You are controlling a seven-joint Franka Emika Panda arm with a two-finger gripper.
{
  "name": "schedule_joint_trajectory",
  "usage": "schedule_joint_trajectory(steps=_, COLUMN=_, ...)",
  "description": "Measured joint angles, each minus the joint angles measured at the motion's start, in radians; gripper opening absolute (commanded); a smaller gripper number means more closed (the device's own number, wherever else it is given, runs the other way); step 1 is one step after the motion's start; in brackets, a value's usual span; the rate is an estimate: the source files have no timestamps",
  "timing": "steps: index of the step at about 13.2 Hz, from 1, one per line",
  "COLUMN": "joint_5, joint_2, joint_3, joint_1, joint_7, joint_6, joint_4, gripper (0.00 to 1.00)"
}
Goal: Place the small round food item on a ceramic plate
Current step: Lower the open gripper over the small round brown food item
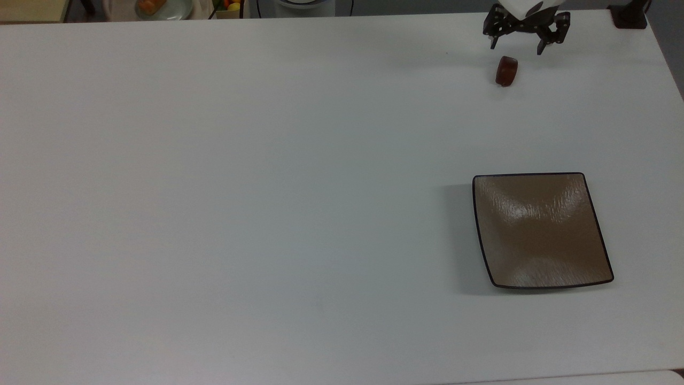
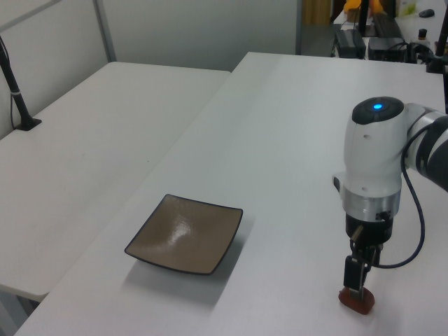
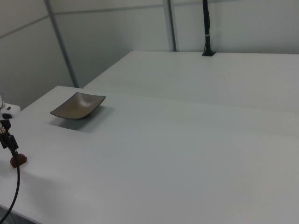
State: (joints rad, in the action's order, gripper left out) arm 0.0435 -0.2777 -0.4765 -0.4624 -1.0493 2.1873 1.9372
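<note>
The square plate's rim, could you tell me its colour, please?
Black, a thin line around the tan-brown plate; clearest in the top view.

No legible text, labels, brands, numbers or signs on anything in any view.

In the top view, the small round food item [image 1: 506,71] lies on the table [image 1: 267,187], far beyond the ceramic plate [image 1: 541,230], slightly to the top view's left.
</note>
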Motion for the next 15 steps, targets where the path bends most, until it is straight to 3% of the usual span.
schedule_joint_trajectory(steps=10, joint_5=0.040, joint_2=-0.062, joint_3=0.000, joint_1=0.000, joint_7=0.000, joint_6=0.114, joint_4=0.018, gripper=1.00)
schedule_joint_trajectory(steps=12, joint_5=0.061, joint_2=-0.077, joint_3=0.000, joint_1=0.000, joint_7=0.000, joint_6=0.116, joint_4=0.018, gripper=0.90)
schedule_joint_trajectory(steps=15, joint_5=0.088, joint_2=-0.094, joint_3=0.000, joint_1=0.000, joint_7=0.000, joint_6=0.120, joint_4=0.018, gripper=0.52)
